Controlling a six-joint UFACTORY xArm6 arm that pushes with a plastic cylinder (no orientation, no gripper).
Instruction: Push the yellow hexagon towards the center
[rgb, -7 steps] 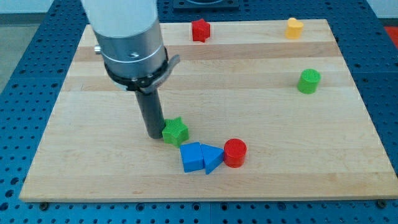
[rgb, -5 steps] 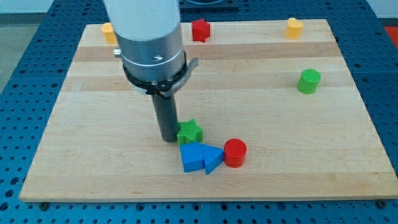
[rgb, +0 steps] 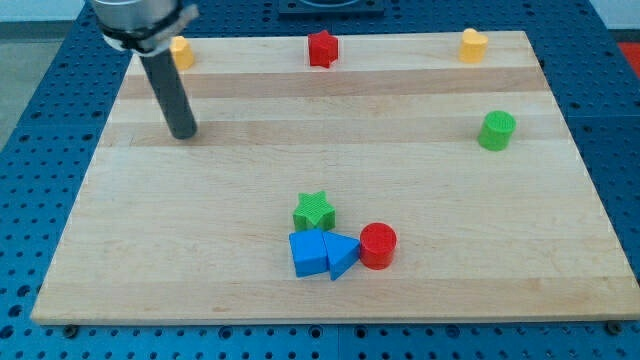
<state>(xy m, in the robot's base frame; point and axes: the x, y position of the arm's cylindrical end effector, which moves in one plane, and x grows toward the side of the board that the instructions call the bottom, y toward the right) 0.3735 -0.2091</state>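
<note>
My tip (rgb: 183, 135) rests on the board in the upper left part of the view. A yellow block (rgb: 182, 52) sits at the board's top left edge, above my tip and just right of the rod, well apart from the tip. A second yellow block (rgb: 473, 44) sits at the top right edge. I cannot make out which of the two is the hexagon. No block touches my tip.
A red star (rgb: 322, 48) sits at the top middle edge. A green cylinder (rgb: 496, 131) is at the right. A green star (rgb: 314, 211), blue cube (rgb: 308, 254), blue triangle (rgb: 342, 254) and red cylinder (rgb: 378, 246) cluster at the bottom middle.
My tip has left the green star and moved up and left to the board's upper left. The green star was nudged slightly right before that and now lies still.
</note>
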